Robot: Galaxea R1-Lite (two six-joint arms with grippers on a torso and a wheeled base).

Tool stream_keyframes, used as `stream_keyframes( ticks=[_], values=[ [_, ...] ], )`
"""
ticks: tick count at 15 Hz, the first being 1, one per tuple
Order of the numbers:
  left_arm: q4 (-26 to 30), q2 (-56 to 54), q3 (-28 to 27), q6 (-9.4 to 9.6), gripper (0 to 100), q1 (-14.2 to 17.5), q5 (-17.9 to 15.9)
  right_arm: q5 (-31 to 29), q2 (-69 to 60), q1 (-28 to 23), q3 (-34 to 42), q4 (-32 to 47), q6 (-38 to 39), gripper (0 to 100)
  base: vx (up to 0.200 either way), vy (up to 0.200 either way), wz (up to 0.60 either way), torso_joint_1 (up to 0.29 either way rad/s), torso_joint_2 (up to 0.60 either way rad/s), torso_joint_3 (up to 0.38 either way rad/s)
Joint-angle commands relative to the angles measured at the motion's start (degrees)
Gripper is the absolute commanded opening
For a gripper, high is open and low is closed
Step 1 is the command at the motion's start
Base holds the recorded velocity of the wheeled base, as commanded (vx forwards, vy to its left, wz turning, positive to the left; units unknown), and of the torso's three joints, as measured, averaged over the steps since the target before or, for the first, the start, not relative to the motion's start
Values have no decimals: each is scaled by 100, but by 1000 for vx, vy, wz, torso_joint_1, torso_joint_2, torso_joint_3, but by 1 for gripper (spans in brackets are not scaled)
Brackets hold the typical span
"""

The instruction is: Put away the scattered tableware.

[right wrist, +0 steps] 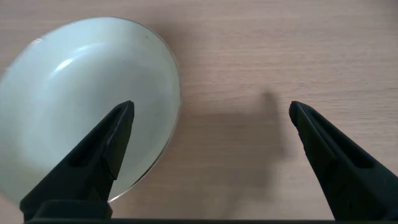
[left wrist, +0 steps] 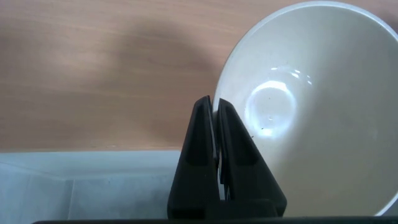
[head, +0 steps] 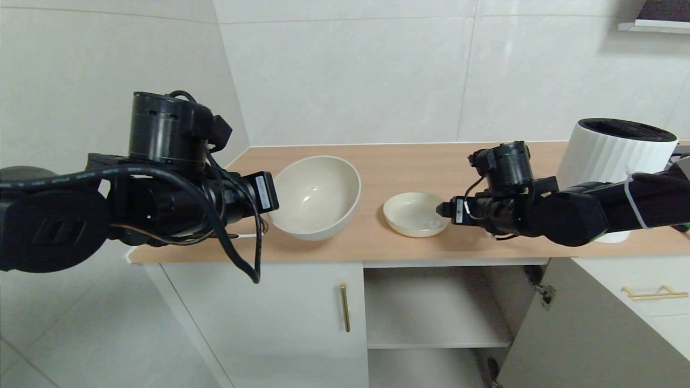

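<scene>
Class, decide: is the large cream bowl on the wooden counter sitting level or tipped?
Tipped. The large cream bowl has its rim slanting, not level, and the left gripper is shut on that rim.

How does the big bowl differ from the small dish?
The big bowl is deeper and wider than the small dish. The bowl is tilted, rim pinched by the left end effector; the dish lies flat, ungripped by the open right end effector. Both are cream-white.

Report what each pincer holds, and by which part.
The left pincer is shut on the rim of the large bowl. The right pincer is open over the small dish, holding nothing.
</scene>
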Motion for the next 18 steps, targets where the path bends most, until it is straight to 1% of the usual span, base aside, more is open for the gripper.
stream_keyframes(
  ticks=[1, 4, 5, 10, 14, 15, 17, 18],
  values=[
    [-4, -77, 6, -1, 0, -5, 3, 12, 56, 4, 2, -8, 1, 100, 0, 0, 0, 0, 0, 0],
    [-4, -86, 6, -1, 0, -5, 3, 38, 83, 4, -7, -8, 1, 100, 0, 0, 0, 0, 0, 0],
    [-4, -86, 6, 8, 0, -5, 3, 47, 92, 4, -7, -8, 1, 0, 0, 0, 0, 0, 0, 0],
    [-4, -113, 6, -1, 0, 4, 3, 65, 56, 22, 2, -8, 97, 0, 0, 0, 0, 0, 0, 0],
    [-4, -139, 6, -9, 0, 4, 3, 240, -234, 22, 55, 45, 256, 0, 0, 0, 0, 0, 0, 0],
    [22, -201, 41, -36, 0, -5, 3, 355, -374, 22, 178, 45, 291, 0, 0, 0, 0, 0, 0, 0],
    [22, -543, 524, -53, 0, -102, -32, 706, -858, 22, 652, 45, 291, 0, 0, 0, 0, 0, 0, 0],
    [22, -710, 665, -53, 0, -128, -76, 856, -1113, 22, 837, 53, 291, 0, 0, 0, 0, 0, 0, 0]
  ],
)
